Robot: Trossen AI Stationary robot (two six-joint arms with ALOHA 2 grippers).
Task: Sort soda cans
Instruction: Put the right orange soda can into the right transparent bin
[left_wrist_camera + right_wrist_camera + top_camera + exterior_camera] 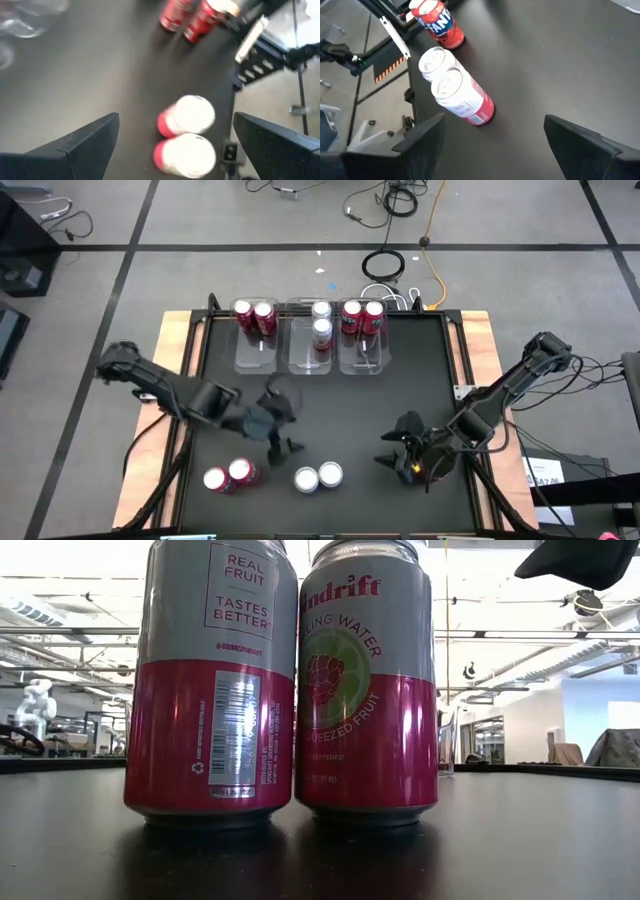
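Twelve cans (322, 333) — six binned, six loose

I see glossy metal soda cans (285, 680), grey over magenta, mirrored in the smooth, semi-gloss black table (520, 840). Clear plastic bins (312, 345) glint at the far edge, beside pale bare-wood borders (172, 340); my gripper fingers (420, 145) look matt black.
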